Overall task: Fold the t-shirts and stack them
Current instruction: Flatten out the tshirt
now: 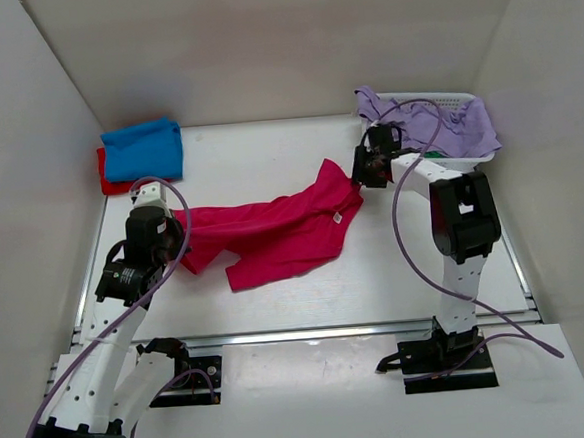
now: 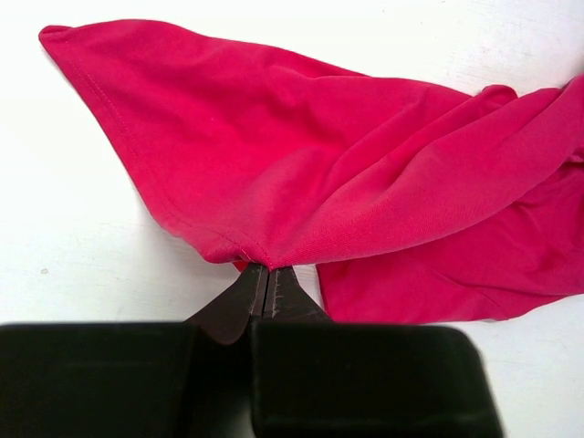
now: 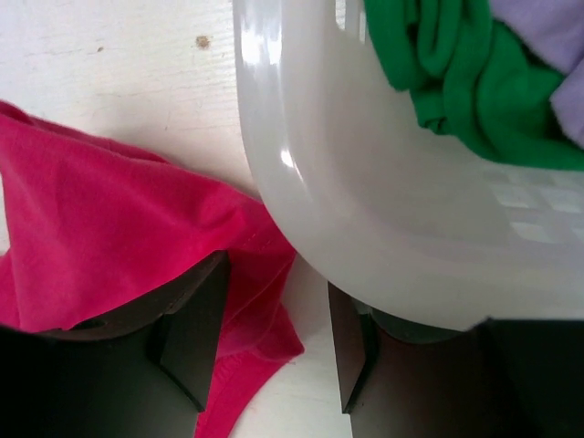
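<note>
Nearest the arm bases, on the left side of the table, the left gripper is pinched tight on the hem of the crimson shirt. In the left wrist view the two dark fingertips meet with no gap and the stitched edge rises out of them in a peak. From that held point the crimson shirt runs diagonally across the middle of the table toward the far right. It is loosely bunched and creased, not laid flat, with one lower flap lying toward the near edge. A small white neck label shows near its right end. That far right end reaches the right gripper, whose fingers stand apart. In the right wrist view the cloth lies beneath the left finger and trails down into the gap, with nothing clamped between the two. The right finger sits just beside the rounded corner of the white basket. The basket stands at the far right corner of the table and holds a purple garment, which spills over its rim, and a green garment beneath it. At the far left corner, well apart from the crimson shirt, a folded blue shirt lies on top of a red shirt, of which only the left and near edges show.
</note>
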